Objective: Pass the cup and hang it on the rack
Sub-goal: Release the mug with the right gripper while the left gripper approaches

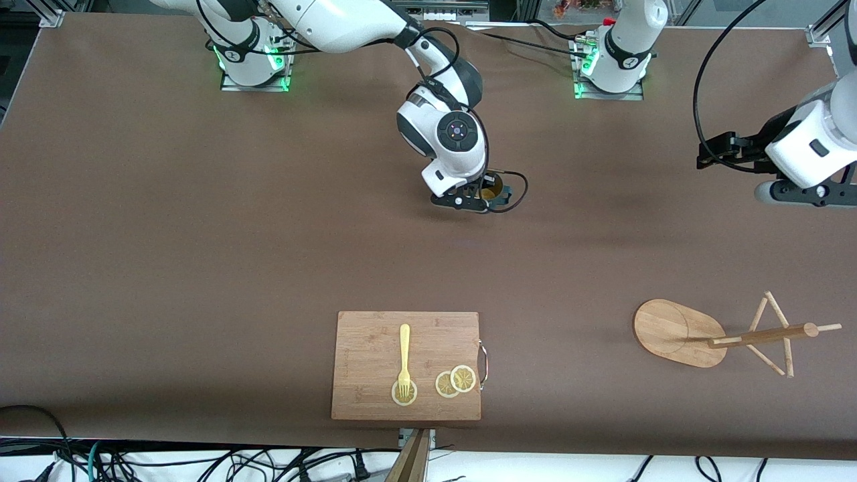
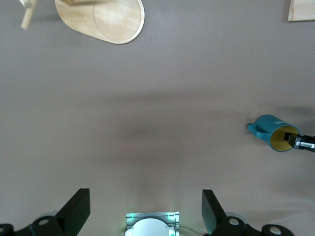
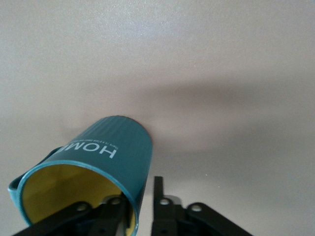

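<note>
The cup (image 1: 493, 190) is a dark teal ribbed mug with a yellow inside (image 3: 106, 150), upright at mid-table with its mouth facing up. The right gripper (image 3: 142, 196) straddles the rim, one finger inside the mug and one outside. A gap shows between the outer finger and the wall, so it is open. The left wrist view shows the cup (image 2: 272, 132) with its small handle pointing away from that gripper. The bamboo rack (image 1: 676, 331) stands toward the left arm's end (image 2: 106, 19), nearer the front camera. My left gripper (image 1: 731, 152) waits open and empty (image 2: 145, 204).
A rectangular wooden cutting board (image 1: 375, 335) lies near the table's front edge, carrying a yellow fork (image 1: 404, 355) and lemon slices (image 1: 456, 381). Its corner (image 2: 301, 10) shows in the left wrist view. Bare brown table lies between the cup and the rack.
</note>
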`<move>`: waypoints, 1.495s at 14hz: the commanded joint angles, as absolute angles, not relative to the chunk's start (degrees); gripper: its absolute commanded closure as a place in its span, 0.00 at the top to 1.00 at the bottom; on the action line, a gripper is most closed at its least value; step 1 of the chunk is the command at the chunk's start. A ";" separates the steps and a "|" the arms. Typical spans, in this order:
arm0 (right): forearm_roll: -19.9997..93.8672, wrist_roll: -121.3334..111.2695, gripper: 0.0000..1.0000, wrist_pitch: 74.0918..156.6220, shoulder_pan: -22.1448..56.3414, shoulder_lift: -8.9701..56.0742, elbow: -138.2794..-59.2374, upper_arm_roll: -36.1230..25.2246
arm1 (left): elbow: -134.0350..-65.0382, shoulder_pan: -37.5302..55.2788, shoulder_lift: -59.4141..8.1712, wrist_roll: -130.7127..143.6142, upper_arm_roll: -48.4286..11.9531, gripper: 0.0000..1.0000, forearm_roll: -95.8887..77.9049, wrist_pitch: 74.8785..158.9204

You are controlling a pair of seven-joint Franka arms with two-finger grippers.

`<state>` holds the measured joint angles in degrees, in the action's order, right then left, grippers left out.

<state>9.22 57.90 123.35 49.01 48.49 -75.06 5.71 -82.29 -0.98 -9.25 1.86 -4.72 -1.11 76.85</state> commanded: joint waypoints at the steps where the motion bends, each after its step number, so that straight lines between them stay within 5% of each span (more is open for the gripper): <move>1: 8.44 59.50 0.49 122.52 49.57 48.69 -72.60 5.19 | -82.35 -0.88 -10.28 1.50 -4.75 1.00 -2.11 76.29; 3: 8.44 59.68 0.60 120.42 49.40 47.90 -70.85 5.10 | -83.40 -1.05 -10.46 -0.07 -4.75 1.00 -2.20 76.29; 5: 8.26 58.98 1.00 115.43 48.87 45.02 -68.65 3.88 | -83.85 -1.58 -10.63 -6.03 -4.75 1.00 -2.20 76.46; 15: 9.23 43.71 1.00 91.42 31.93 24.89 -70.13 -1.58 | -90.16 -1.23 -12.48 -38.98 -8.52 1.00 -7.46 80.32; 21: 9.32 21.46 1.00 81.30 25.14 11.10 -80.04 -11.23 | -104.13 -1.23 -12.57 -64.65 -8.96 1.00 -17.83 95.94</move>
